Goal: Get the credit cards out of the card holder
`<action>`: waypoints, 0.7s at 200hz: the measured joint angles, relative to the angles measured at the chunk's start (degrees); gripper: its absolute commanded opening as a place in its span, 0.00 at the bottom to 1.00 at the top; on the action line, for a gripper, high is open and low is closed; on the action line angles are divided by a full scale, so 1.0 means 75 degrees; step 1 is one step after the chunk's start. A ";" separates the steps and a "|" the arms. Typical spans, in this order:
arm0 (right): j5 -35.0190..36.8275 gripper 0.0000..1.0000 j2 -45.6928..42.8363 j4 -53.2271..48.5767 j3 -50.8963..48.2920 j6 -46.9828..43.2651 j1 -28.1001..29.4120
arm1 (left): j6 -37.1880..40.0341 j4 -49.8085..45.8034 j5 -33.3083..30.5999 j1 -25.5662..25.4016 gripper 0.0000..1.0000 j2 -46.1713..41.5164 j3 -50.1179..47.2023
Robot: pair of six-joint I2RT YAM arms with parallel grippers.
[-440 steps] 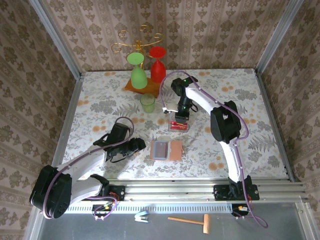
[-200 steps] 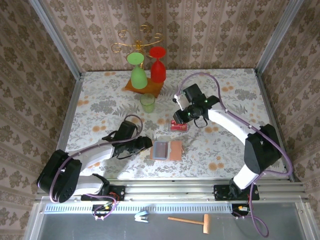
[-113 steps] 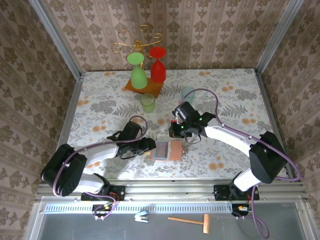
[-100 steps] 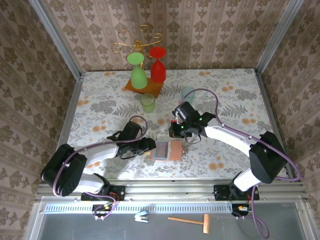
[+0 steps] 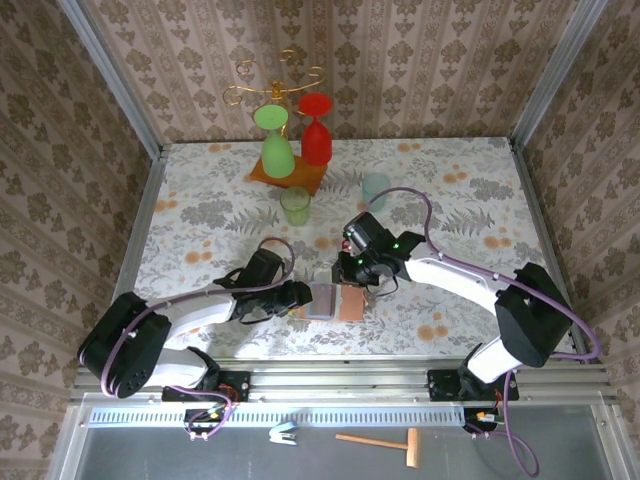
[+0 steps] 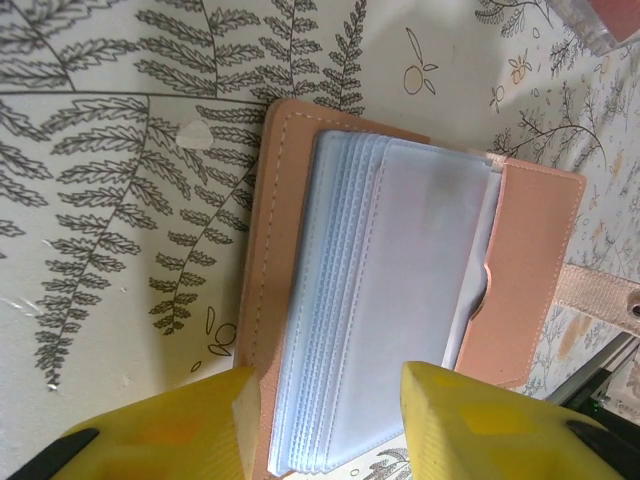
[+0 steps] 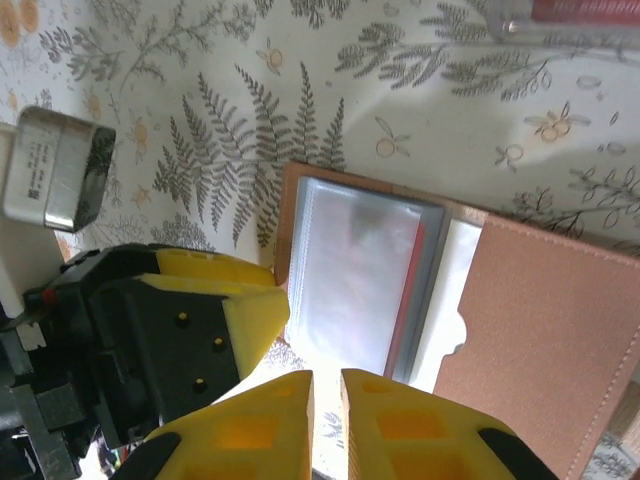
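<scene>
The card holder point(image 5: 350, 302) lies open near the table's front, tan covers out and pale plastic sleeves point(image 6: 400, 280) stacked on its left half. One sleeve shows the red edge of a card point(image 7: 405, 300). My left gripper point(image 5: 303, 295) is at the holder's left end. It is open point(image 6: 325, 430), with the sleeve stack lying between its yellow fingers. My right gripper point(image 5: 358, 280) hovers over the holder's far edge with its fingers almost together point(image 7: 327, 385) and nothing between them. A red stack of credit cards point(image 7: 585, 10) lies on the table beyond the holder.
At the back stand a green glass point(image 5: 277, 150) and a red glass point(image 5: 316, 135) on a wooden stand base point(image 5: 285, 175). A small green cup point(image 5: 295, 205) and a pale blue cup point(image 5: 375, 188) are nearer. A wooden hammer point(image 5: 385, 442) lies off the table's front.
My right gripper left the red card stack on the table and came forward over the open holder. My left gripper slid right until its fingers straddled the holder's left end.
</scene>
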 measured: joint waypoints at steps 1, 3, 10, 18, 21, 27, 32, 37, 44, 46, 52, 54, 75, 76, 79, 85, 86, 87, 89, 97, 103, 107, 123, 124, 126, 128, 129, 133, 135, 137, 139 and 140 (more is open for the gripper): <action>-0.0006 0.15 0.0012 0.0006 -0.0006 0.0015 0.0006 | 0.0000 0.0000 0.0000 0.0000 0.42 0.0000 0.0000; -0.0020 0.15 0.0023 0.0017 -0.0020 0.0050 0.0020 | -0.0009 0.0000 0.0000 -0.0003 0.42 -0.0003 0.0000; -0.0038 0.15 0.0055 0.0047 -0.0047 0.0114 0.0064 | -0.0023 0.0000 0.0000 -0.0003 0.42 -0.0017 0.0000; -0.0070 0.15 0.0111 0.0093 -0.0082 0.0178 0.0122 | -0.0041 0.0000 -0.0003 -0.0006 0.42 -0.0055 -0.0012; -0.0082 0.15 0.0125 0.0099 -0.0085 0.0201 0.0143 | -0.0044 0.0000 -0.0006 -0.0006 0.42 -0.0079 -0.0020; -0.0099 0.15 0.0175 0.0114 -0.0085 0.0259 0.0189 | -0.0047 0.0000 -0.0026 -0.0009 0.42 -0.0122 -0.0038; -0.0117 0.15 0.0213 0.0143 -0.0085 0.0297 0.0219 | -0.0050 -0.0003 -0.0035 -0.0009 0.42 -0.0163 -0.0052; -0.0137 0.15 0.0251 0.0178 -0.0085 0.0323 0.0251 | -0.0050 -0.0009 -0.0061 -0.0009 0.41 -0.0204 -0.0064; -0.0152 0.15 0.0297 0.0224 -0.0087 0.0373 0.0294 | -0.0050 -0.0015 -0.0096 -0.0006 0.39 -0.0259 -0.0076; -0.0157 0.15 0.0312 0.0239 -0.0090 0.0385 0.0306 | -0.0047 -0.0020 -0.0108 -0.0006 0.39 -0.0274 -0.0076; -0.0175 0.14 0.0338 0.0289 -0.0108 0.0443 0.0335 | -0.0055 -0.0035 -0.0146 -0.0006 0.36 -0.0315 -0.0076; -0.0181 0.14 0.0341 0.0306 -0.0117 0.0463 0.0344 | -0.0047 -0.0041 -0.0157 -0.0006 0.34 -0.0326 -0.0076; -0.0198 0.12 0.0399 0.0469 -0.0189 0.0583 0.0402 | -0.0087 -0.0082 -0.0239 -0.0006 0.23 -0.0370 -0.0076; -0.0201 0.12 0.0402 0.0472 -0.0192 0.0592 0.0402 | -0.0102 -0.0085 -0.0236 -0.0006 0.23 -0.0370 -0.0076; -0.0201 0.12 0.0417 0.0495 -0.0198 0.0603 0.0405 | -0.0102 -0.0093 -0.0230 -0.0006 0.21 -0.0370 -0.0076; -0.0201 0.12 0.0440 0.0522 -0.0198 0.0650 0.0411 | -0.0128 -0.0099 -0.0245 -0.0006 0.19 -0.0367 -0.0076; -0.0201 0.12 0.0443 0.0527 -0.0198 0.0656 0.0414 | -0.0114 -0.0099 -0.0242 -0.0006 0.19 -0.0364 -0.0076; -0.0201 0.12 0.0446 0.0530 -0.0198 0.0656 0.0414 | -0.0105 -0.0099 -0.0242 -0.0006 0.18 -0.0364 -0.0076; -0.0201 0.12 0.0458 0.0548 -0.0198 0.0664 0.0417 | -0.0114 -0.0099 -0.0254 -0.0006 0.18 -0.0361 -0.0076; -0.0201 0.12 0.0493 0.0589 -0.0198 0.0699 0.0417 | -0.0143 -0.0093 -0.0254 -0.0006 0.16 -0.0335 -0.0076; -0.0201 0.12 0.0519 0.0603 -0.0198 0.0711 0.0420 | -0.0134 -0.0093 -0.0254 -0.0006 0.14 -0.0312 -0.0076; -0.0198 0.12 0.0527 0.0606 -0.0198 0.0717 0.0423 | -0.0131 -0.0090 -0.0248 -0.0006 0.14 -0.0283 -0.0076; -0.0198 0.12 0.0580 0.0609 -0.0198 0.0731 0.0423 | -0.0134 -0.0076 -0.0224 -0.0006 0.12 -0.0134 -0.0076; -0.0198 0.12 0.0586 0.0609 -0.0198 0.0731 0.0423 | -0.0134 -0.0076 -0.0221 -0.0006 0.12 -0.0125 -0.0076; -0.0198 0.12 0.0592 0.0609 -0.0198 0.0734 0.0423 | -0.0134 -0.0076 -0.0216 -0.0006 0.12 -0.0105 -0.0076; -0.0198 0.12 0.0597 0.0609 -0.0198 0.0734 0.0423 | -0.0134 -0.0076 -0.0210 -0.0006 0.11 -0.0087 -0.0076; -0.0198 0.12 0.0597 0.0609 -0.0198 0.0734 0.0423 | -0.0134 -0.0073 -0.0210 -0.0006 0.11 -0.0076 -0.0076; -0.0198 0.12 0.0618 0.0609 -0.0198 0.0737 0.0423 | -0.0134 -0.0073 -0.0198 -0.0006 0.11 -0.0032 -0.0079; -0.0198 0.12 0.0624 0.0609 -0.0198 0.0737 0.0423 | -0.0134 -0.0070 -0.0198 -0.0006 0.11 -0.0017 -0.0079; -0.0198 0.12 0.0632 0.0612 -0.0198 0.0737 0.0423 | -0.0134 -0.0067 -0.0198 -0.0006 0.11 -0.0009 -0.0082; -0.0198 0.12 0.0647 0.0612 -0.0198 0.0737 0.0423 | -0.0134 -0.0061 -0.0195 -0.0006 0.11 0.0012 -0.0082; -0.0201 0.12 0.0650 0.0612 -0.0198 0.0737 0.0423 | -0.0134 -0.0061 -0.0195 -0.0006 0.10 0.0020 -0.0082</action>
